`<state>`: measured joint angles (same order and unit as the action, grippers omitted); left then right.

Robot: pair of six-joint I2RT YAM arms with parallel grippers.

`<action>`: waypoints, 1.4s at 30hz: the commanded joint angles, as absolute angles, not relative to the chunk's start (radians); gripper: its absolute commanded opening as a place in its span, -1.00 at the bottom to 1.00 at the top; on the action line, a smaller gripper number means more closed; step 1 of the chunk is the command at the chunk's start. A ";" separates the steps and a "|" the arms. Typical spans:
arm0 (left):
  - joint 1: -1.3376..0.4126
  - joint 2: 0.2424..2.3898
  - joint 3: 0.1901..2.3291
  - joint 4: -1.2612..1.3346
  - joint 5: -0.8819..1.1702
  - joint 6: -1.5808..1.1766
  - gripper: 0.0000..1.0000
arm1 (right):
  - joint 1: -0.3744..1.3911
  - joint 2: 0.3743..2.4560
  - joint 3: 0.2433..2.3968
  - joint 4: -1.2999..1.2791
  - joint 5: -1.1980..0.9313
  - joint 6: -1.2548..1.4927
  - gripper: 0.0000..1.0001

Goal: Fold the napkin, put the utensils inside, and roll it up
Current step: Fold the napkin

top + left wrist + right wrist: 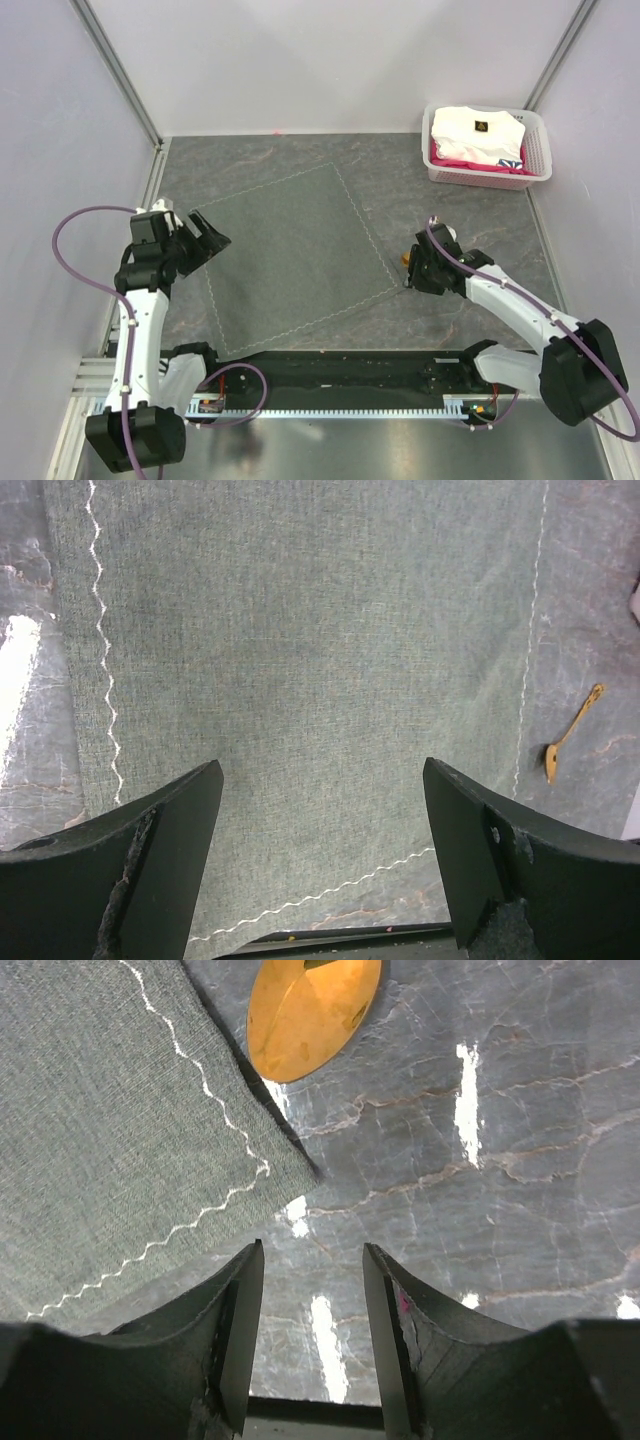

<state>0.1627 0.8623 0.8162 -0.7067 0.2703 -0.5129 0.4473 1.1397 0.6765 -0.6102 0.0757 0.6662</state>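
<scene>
Jaws apart and empty on both: left gripper [322,765] wide over the napkin [320,620], right gripper [312,1250] narrower, spoon [315,1010] at its twelve o'clock.

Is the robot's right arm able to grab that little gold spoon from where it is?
Probably yes. The spoon lies on bare table just ahead of the right gripper, whose jaws are apart and hold nothing. Only the napkin corner sits between them.
</scene>
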 commanded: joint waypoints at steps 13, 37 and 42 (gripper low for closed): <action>0.156 0.870 0.880 -0.716 0.281 -0.515 0.77 | 0.446 1.296 0.644 -0.405 0.071 0.683 -0.03; 0.156 0.881 0.905 -0.718 0.293 -0.520 0.77 | 0.477 1.408 0.641 -0.390 0.080 0.670 -0.32; 0.155 0.884 0.914 -0.716 0.295 -0.522 0.77 | 0.483 1.422 0.660 -0.390 0.069 0.670 -0.70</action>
<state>0.1593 0.8787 0.8677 -0.7166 0.2722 -0.5129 0.4686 1.3808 0.6590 -0.3985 0.0834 0.6643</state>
